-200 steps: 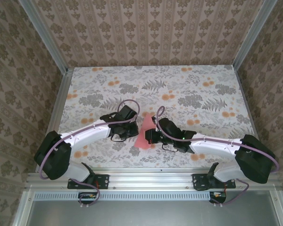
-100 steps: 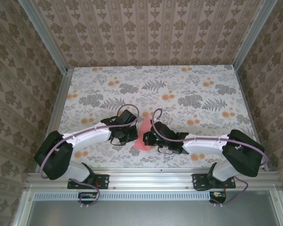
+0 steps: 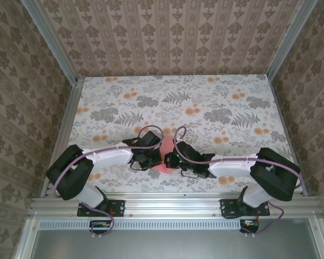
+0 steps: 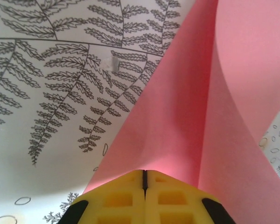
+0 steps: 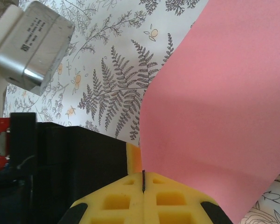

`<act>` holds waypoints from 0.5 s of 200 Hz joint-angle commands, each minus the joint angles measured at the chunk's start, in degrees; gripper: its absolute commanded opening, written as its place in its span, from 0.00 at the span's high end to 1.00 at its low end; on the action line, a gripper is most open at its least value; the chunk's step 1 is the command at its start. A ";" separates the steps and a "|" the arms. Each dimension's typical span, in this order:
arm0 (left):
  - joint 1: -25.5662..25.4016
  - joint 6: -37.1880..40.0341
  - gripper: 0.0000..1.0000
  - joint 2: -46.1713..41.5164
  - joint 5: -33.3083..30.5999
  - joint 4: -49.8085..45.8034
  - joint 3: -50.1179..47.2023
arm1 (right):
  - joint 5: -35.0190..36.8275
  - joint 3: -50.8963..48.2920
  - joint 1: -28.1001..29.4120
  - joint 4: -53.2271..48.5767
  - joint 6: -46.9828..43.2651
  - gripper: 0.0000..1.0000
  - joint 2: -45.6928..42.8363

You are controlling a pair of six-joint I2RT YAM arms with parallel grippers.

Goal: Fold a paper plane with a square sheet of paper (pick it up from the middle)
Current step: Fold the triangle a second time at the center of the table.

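The square sheet of paper [image 3: 163, 166] is salmon pink and stands bent up off the table between my two grippers, near the front middle. My left gripper [image 3: 155, 157] is shut on it from the left. In the left wrist view its yellow jaws [image 4: 144, 171] meet on the sheet, and the paper [image 4: 186, 102] rises away in a curved fold. My right gripper [image 3: 169, 158] is shut on it from the right. In the right wrist view its gripper [image 5: 143, 173] pinches the paper [image 5: 214, 102] at its edge. The two grippers stand almost touching.
The floral table [image 3: 205, 108] stretches back to patterned walls on three sides, with a metal rail [image 3: 173, 202] along the front. In the right wrist view the left arm's black body [image 5: 60, 158] and its silver camera box [image 5: 32, 44] sit close by.
My left gripper has moved toward the front and closed on the paper beside the right gripper. The sheet has gathered narrower between them. The right arm has drawn slightly nearer the front.
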 commanded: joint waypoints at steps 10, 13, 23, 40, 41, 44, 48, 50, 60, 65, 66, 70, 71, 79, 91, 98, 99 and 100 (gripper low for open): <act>-1.04 -0.03 0.98 2.12 -1.82 -2.15 0.48 | -0.77 -0.55 0.24 1.44 -0.74 0.96 0.60; -1.13 0.14 0.98 2.28 -2.09 -2.46 0.51 | -0.85 -0.54 0.22 1.19 -1.13 0.95 0.53; -1.32 0.32 0.98 2.65 -2.67 -3.17 0.54 | -1.32 -0.35 -0.12 0.41 -2.15 0.95 0.38; -1.83 0.37 0.98 3.07 -3.49 -3.35 0.29 | -3.20 -0.25 -0.86 -0.26 -4.39 0.95 0.21; -1.89 0.37 0.98 3.09 -3.52 -3.44 0.25 | -3.35 -0.21 -0.94 -0.22 -4.58 0.95 0.21; -1.89 0.36 0.98 3.15 -3.62 -3.57 0.20 | -3.90 -0.19 -1.13 -0.39 -4.97 0.95 0.29; -2.02 0.37 0.98 3.34 -3.87 -3.69 0.14 | -4.71 -0.05 -1.45 -0.59 -5.56 0.95 0.42; -2.05 0.37 0.98 3.52 -3.93 -3.77 0.20 | -5.05 0.05 -1.59 -0.86 -5.91 0.95 0.48; -2.28 0.46 0.98 4.03 -4.29 -4.14 0.36 | -6.78 0.76 -2.30 -2.63 -7.17 0.94 0.63; -2.38 0.47 0.98 4.24 -4.38 -4.24 0.38 | -7.55 1.01 -2.52 -3.09 -8.07 0.94 0.72; -2.43 0.56 0.98 4.33 -4.36 -4.28 0.43 | -7.64 1.07 -2.60 -3.14 -8.26 0.94 0.73; -2.62 0.70 0.98 4.49 -4.36 -4.37 0.43 | -8.62 1.13 -2.78 -3.24 -9.11 0.94 0.81; -2.63 0.71 0.98 4.50 -4.39 -4.39 0.45 | -8.87 1.14 -2.82 -3.25 -9.31 0.94 0.81; -2.88 0.81 0.98 4.86 -4.49 -4.72 0.59 | -10.46 1.52 -3.35 -3.92 -10.66 0.94 0.91; -3.25 0.90 0.98 5.30 -4.85 -4.98 0.69 | -12.46 1.99 -4.49 -5.03 -12.51 0.94 1.15; -3.43 0.94 0.98 5.42 -5.08 -5.10 0.74 | -13.43 2.35 -5.16 -5.89 -13.45 0.94 1.38; -3.43 0.88 0.98 5.41 -5.10 -5.11 0.74 | -13.56 2.41 -5.20 -5.99 -13.59 0.94 1.36; -3.44 0.89 0.98 5.40 -5.07 -5.11 0.74 | -13.67 2.44 -5.31 -6.03 -13.70 0.94 1.40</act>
